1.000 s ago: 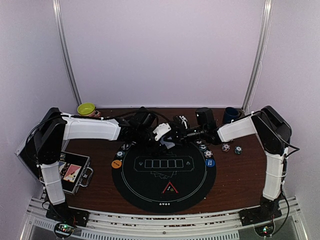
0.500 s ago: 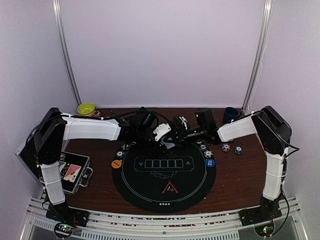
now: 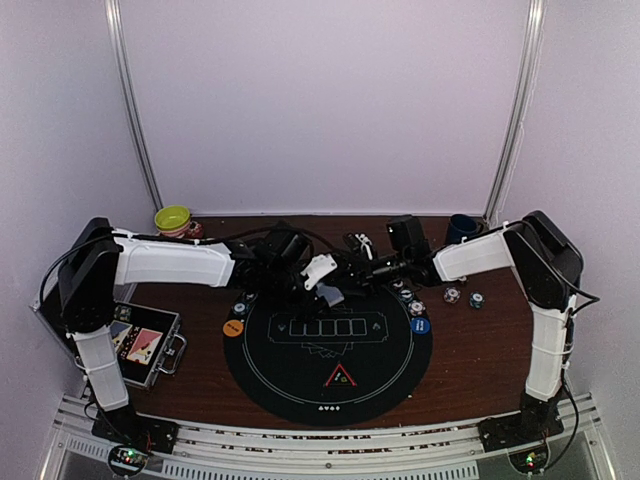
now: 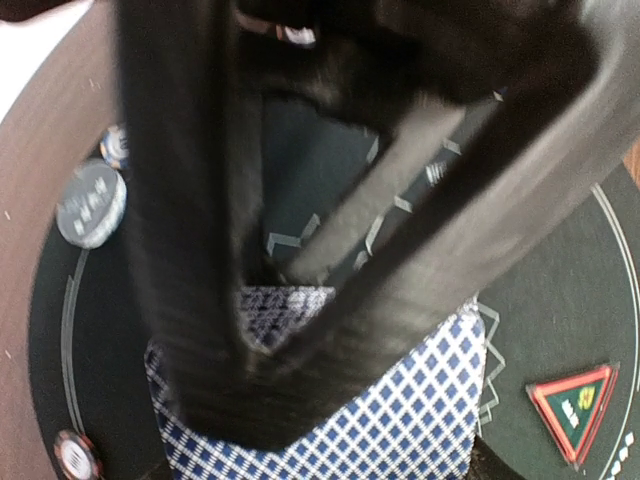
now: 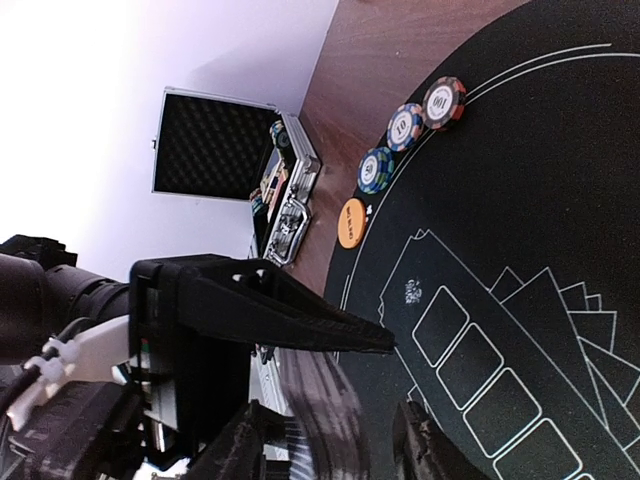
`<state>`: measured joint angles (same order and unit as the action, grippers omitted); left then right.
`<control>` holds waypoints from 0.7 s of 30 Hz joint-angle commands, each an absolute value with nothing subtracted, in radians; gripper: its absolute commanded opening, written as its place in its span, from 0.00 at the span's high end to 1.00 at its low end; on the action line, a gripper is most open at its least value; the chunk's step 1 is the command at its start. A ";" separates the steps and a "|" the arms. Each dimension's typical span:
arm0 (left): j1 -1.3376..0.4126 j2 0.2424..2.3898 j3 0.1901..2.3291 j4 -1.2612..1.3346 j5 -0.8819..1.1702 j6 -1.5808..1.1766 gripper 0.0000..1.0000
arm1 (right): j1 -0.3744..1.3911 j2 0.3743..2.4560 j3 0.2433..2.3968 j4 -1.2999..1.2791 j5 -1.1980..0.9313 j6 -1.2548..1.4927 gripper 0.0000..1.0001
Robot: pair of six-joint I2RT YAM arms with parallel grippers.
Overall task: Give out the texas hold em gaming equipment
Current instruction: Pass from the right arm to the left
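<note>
The left end effector [image 4: 258, 400] was clenched on the playing cards [image 4: 400, 420] above the poker mat [image 3: 392, 362]; the right end effector [image 5: 335, 445] gaped, released. Best to pinch firmly while the right backs off straight.

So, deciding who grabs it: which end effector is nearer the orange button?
Left. The left end effector, holding cards, hangs right of the button; the right end effector is farther right.
</note>
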<state>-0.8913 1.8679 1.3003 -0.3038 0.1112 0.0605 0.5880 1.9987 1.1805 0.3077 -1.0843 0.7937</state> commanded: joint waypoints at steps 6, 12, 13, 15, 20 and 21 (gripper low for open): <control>-0.904 1.787 1.213 -0.307 0.095 0.028 0.48 | 0.663 2.031 1.193 0.418 -1.154 0.861 0.52; -0.905 1.771 1.208 -0.291 0.101 0.041 0.47 | 0.681 2.060 1.219 0.345 -1.133 0.804 0.52; -0.906 1.769 1.205 -0.288 0.101 0.042 0.47 | 0.682 2.063 1.220 0.345 -1.132 0.805 0.52; -0.905 1.765 1.196 -0.279 0.104 0.044 0.47 | 0.683 2.066 1.221 0.340 -1.132 0.802 0.52; -0.907 1.760 1.185 -0.273 0.119 0.049 0.47 | 0.681 2.078 1.241 0.263 -1.111 0.733 0.51; -0.907 1.760 1.184 -0.273 0.120 0.049 0.47 | 0.680 2.080 1.250 0.238 -1.102 0.710 0.51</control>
<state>-0.9005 1.7966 1.1961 -0.3279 0.1089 0.0425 0.6823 2.0579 1.2041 0.3126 -1.1217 0.7918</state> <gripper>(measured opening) 0.603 0.487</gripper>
